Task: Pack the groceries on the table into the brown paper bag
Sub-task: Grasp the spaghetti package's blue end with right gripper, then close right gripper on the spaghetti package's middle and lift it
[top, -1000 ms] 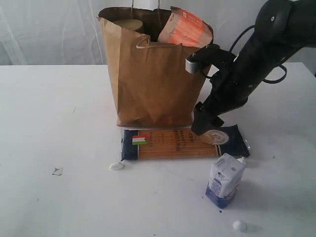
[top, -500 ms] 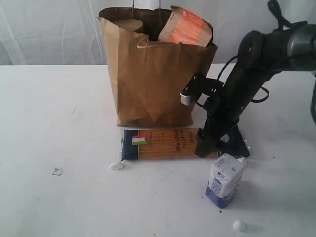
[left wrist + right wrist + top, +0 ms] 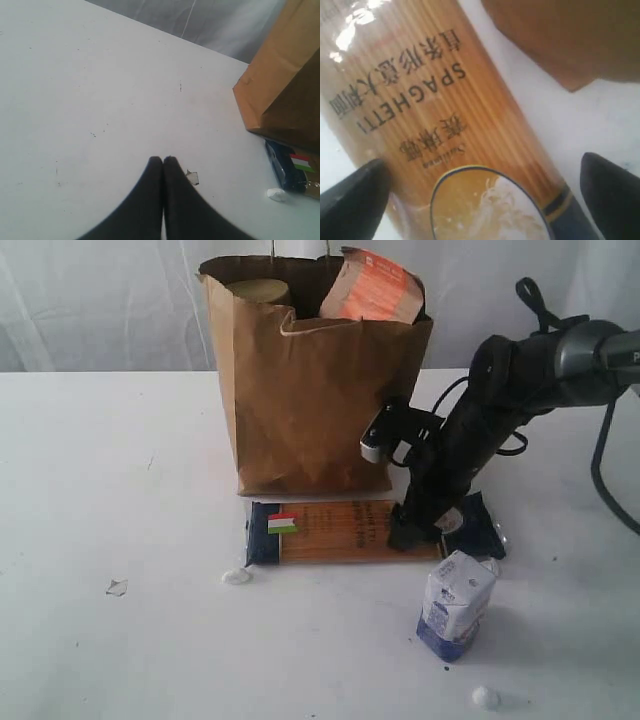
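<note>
The dark flat spaghetti packet (image 3: 330, 530) lies on the white worktop (image 3: 120, 470), at 6 o'clock from the tall brown paper bag (image 3: 310, 410) and right by its foot. Its long side runs from 9 o'clock to 3 o'clock.

The right claw (image 3: 412, 530) is down at the 3 o'clock end. In the right wrist view its two black fingers (image 3: 350, 200) are wide apart, one past each long edge, with the packet between them. I think they are not pinching it yet. The grab looks set to go across the narrow way.

The left claw (image 3: 162, 161) is pressed together and holds nothing. It hangs well above the worktop, well off toward 8 o'clock, so the right arm is much nearer.

The packet says "SPAGHETTI" in big dark letters, with Chinese writing beside it. A small curly brand name is too blurry to read. Near the 9 o'clock end is a little red, white and green flag sticker (image 3: 282, 523).

The brown pouch with the orange label (image 3: 372, 288) pokes out of the bag top, but its print is too small to read. The small white-blue carton (image 3: 455, 605) stands at 5 o'clock from the packet.
</note>
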